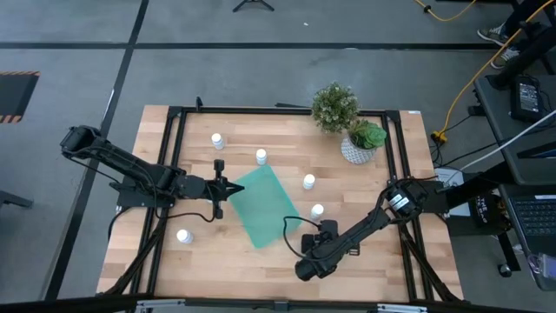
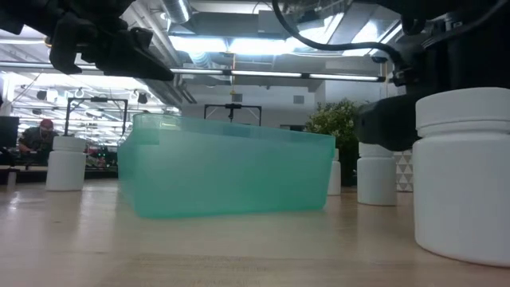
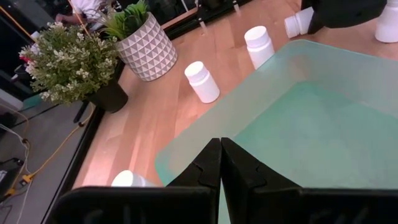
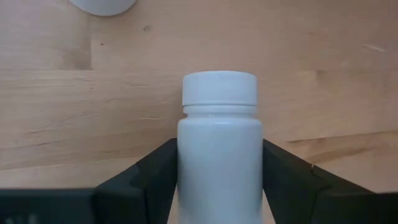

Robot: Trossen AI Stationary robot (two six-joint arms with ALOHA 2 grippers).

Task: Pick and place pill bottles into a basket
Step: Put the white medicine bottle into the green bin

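Bottle (image 4: pixel 219 146) apparently in right pincer (image 4: pixel 219 180)

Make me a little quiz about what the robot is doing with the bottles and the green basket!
1. True or false: the right gripper has a pill bottle between its jaws.
2. Pick one. The left gripper, by the edge of the basket, has its jaws: A) wide open, B) shut, C) around a plant.
3. Fill in the blank: so far the basket holds ___ bottles.

Key: 1 true; 2 B; 3 no (it looks bare inside).
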